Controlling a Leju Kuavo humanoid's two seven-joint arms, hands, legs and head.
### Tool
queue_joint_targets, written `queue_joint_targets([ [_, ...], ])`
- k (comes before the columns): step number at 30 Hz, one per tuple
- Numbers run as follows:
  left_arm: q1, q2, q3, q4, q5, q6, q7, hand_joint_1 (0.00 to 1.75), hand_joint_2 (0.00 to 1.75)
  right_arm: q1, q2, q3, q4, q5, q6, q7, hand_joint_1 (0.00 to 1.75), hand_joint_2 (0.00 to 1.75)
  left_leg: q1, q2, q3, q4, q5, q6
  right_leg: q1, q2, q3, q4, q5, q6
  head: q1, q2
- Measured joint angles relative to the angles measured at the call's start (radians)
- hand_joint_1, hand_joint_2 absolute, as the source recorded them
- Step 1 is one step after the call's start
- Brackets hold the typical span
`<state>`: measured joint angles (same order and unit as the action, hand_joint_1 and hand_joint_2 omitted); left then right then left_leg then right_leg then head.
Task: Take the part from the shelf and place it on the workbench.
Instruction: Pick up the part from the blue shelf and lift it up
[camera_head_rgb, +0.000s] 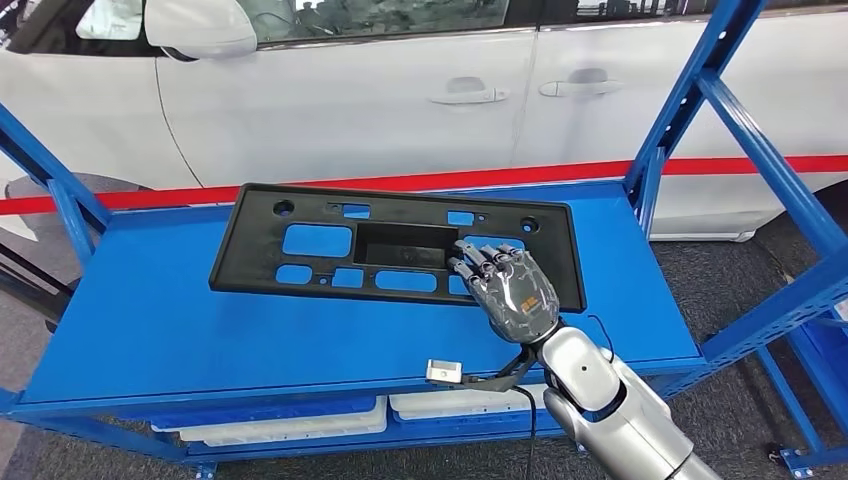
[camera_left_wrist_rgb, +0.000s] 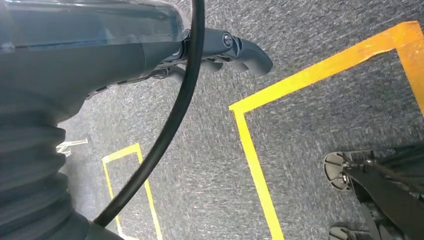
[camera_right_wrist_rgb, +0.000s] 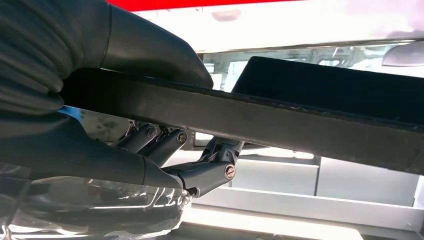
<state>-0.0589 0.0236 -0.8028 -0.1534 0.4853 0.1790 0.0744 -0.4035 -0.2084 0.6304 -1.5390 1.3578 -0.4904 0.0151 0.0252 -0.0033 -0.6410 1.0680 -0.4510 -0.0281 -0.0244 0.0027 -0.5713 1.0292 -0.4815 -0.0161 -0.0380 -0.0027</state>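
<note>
Nearest the robot, the silver right arm reaches up over the front edge of the blue shelf (camera_head_rgb: 150, 330), and the right hand (camera_head_rgb: 512, 290) holds the near right part of the black part (camera_head_rgb: 300, 205), fingers laid over its top face beside the cut-outs. In the right wrist view the part's edge runs as a dark bar between the thick thumb on one side and the darker fingers (camera_right_wrist_rgb: 165, 140) on the other, so the hand appears to be clasping the rim, though how firmly cannot be told. The left hand (camera_left_wrist_rgb: 235, 50) hangs above grey carpet with yellow tape lines, its fingers curled in with nothing in them. The part is held up off the shelf top, its long side across the view, a white car (camera_head_rgb: 400, 90) well behind it. The step in hand looks like carrying the lifted part; next calls for a level move clear of the blue uprights before turning toward the workbench
</note>
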Motion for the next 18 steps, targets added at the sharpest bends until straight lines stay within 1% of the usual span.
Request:
queue_joint_targets([
  [1,0.0,0.0,0.0,0.0,0.002,-0.001,0.0,0.0,1.75,-0.002,0.0,0.002,0.002,0.0,0.002,0.0,1.69,1.75,0.001,0.0,-0.018,0.049,-0.041,-0.002,0.001,-0.002,-0.009,-0.001,0.008,-0.008,0.0,0.0],
  [2,0.0,0.001,0.0,0.0,0.004,-0.002,0.0,0.0,1.75,-0.004,0.0,0.004,0.004,-0.001,0.004,0.0,1.69,1.75,0.0,0.0,-0.039,0.112,-0.087,-0.003,0.005,-0.002,-0.018,-0.001,0.014,-0.013,0.0,0.0],
  [3,0.0,0.002,0.0,0.0,0.006,-0.003,0.0,0.0,1.75,-0.005,0.0,0.007,0.006,-0.001,0.005,0.0,1.69,1.75,-0.001,0.0,-0.057,0.177,-0.126,-0.003,0.009,-0.003,-0.028,0.0,0.022,-0.017,0.0,0.0],
  [4,0.0,0.003,0.0,0.0,0.011,-0.007,0.0,0.0,1.75,-0.007,0.001,0.011,0.009,-0.001,0.007,-0.001,1.69,1.75,-0.002,0.0,-0.064,0.223,-0.147,-0.002,0.013,-0.003,-0.038,0.001,0.029,-0.019,0.0,0.0],
  [5,0.001,0.006,0.0,0.0,0.019,-0.012,-0.001,0.0,1.75,-0.011,0.005,0.019,0.014,-0.001,0.01,-0.002,1.69,1.75,-0.004,0.0,-0.054,0.235,-0.149,0.001,0.018,-0.004,-0.048,0.002,0.036,-0.021,0.0,0.0],
  [6,0.002,0.011,0.002,0.0,0.03,-0.02,-0.004,0.0,1.75,-0.019,0.014,0.03,0.02,-0.001,0.014,-0.004,1.69,1.75,-0.006,0.0,-0.025,0.21,-0.134,0.006,0.022,-0.003,-0.059,0.003,0.044,-0.023,0.0,0.0],
  [7,0.003,0.019,0.005,0.0,0.045,-0.029,-0.008,0.0,1.75,-0.031,0.029,0.045,0.03,-0.001,0.019,-0.007,1.69,1.75,-0.009,0.0,0.02,0.149,-0.109,0.014,0.027,-0.002,-0.067,0.004,0.051,-0.025,0.0,0.0],
  [8,0.003,0.031,0.009,0.0,0.061,-0.039,-0.013,0.0,1.75,-0.048,0.053,0.063,0.044,-0.002,0.024,-0.008,1.69,1.75,-0.013,0.001,0.07,0.073,-0.092,0.023,0.03,0.0,-0.075,0.005,0.058,-0.025,0.0,0.0],
  [9,0.002,0.044,0.016,0.0,0.078,-0.05,-0.018,0.0,1.75,-0.069,0.083,0.083,0.063,-0.004,0.028,-0.009,1.69,1.75,-0.018,0.003,0.109,0.009,-0.078,0.03,0.032,0.003,-0.08,0.005,0.065,-0.024,0.0,0.0],
  [10,0.002,0.058,0.024,0.0,0.094,-0.061,-0.021,0.0,1.75,-0.093,0.118,0.104,0.086,-0.009,0.031,-0.01,1.69,1.75,-0.022,0.004,0.132,-0.034,-0.071,0.035,0.032,0.004,-0.084,0.005,0.073,-0.021,0.0,0.0],
  [11,0.001,0.07,0.032,0.001,0.107,-0.069,-0.023,0.0,1.75,-0.118,0.156,0.126,0.112,-0.015,0.034,-0.01,1.69,1.75,-0.027,0.006,0.14,-0.055,-0.07,0.038,0.03,0.005,-0.086,0.004,0.08,-0.016,0.0,0.0],
  [12,0.001,0.081,0.039,0.001,0.117,-0.076,-0.024,0.0,1.75,-0.143,0.191,0.147,0.138,-0.021,0.037,-0.009,1.69,1.75,-0.03,0.007,0.138,-0.059,-0.06,0.038,0.027,0.006,-0.087,0.001,0.088,-0.01,0.0,0.0],
  [13,0.001,0.09,0.045,0.002,0.122,-0.08,-0.024,0.0,1.75,-0.166,0.222,0.165,0.163,-0.026,0.039,-0.009,1.69,1.75,-0.028,0.007,0.136,-0.067,-0.049,0.043,0.026,0.005,-0.089,0.001,0.091,-0.004,0.0,0.0],
  [14,0.001,0.096,0.05,0.002,0.125,-0.083,-0.023,0.0,1.75,-0.185,0.248,0.181,0.184,-0.03,0.04,-0.009,1.69,1.75,-0.026,0.007,0.134,-0.076,-0.037,0.048,0.026,0.004,-0.092,0.006,0.083,0.002,0.0,0.0],
  [15,0.002,0.101,0.053,0.003,0.127,-0.085,-0.023,0.0,1.75,-0.202,0.267,0.195,0.202,-0.033,0.041,-0.009,1.69,1.75,-0.023,0.008,0.129,-0.084,-0.023,0.055,0.026,0.003,-0.099,0.024,0.059,0.007,0.0,0.0],
  [16,0.003,0.104,0.055,0.003,0.128,-0.085,-0.022,0.0,1.75,-0.214,0.282,0.205,0.216,-0.036,0.041,-0.009,1.69,1.75,-0.02,0.009,0.12,-0.09,-0.009,0.059,0.025,0.002,-0.111,0.061,0.018,0.011,0.0,0.0],
  [17,0.004,0.106,0.056,0.003,0.129,-0.085,-0.021,0.0,1.75,-0.223,0.291,0.213,0.227,-0.038,0.041,-0.009,1.69,1.75,-0.02,0.01,0.108,-0.09,0.002,0.062,0.023,0.002,-0.127,0.116,-0.032,0.015,0.0,0.0],
  [18,0.007,0.107,0.057,0.003,0.13,-0.084,-0.019,0.0,1.75,-0.229,0.298,0.221,0.236,-0.041,0.041,-0.009,1.69,1.75,-0.02,0.01,0.093,-0.088,0.012,0.063,0.02,0.002,-0.142,0.179,-0.075,0.018,0.0,0.0],
])
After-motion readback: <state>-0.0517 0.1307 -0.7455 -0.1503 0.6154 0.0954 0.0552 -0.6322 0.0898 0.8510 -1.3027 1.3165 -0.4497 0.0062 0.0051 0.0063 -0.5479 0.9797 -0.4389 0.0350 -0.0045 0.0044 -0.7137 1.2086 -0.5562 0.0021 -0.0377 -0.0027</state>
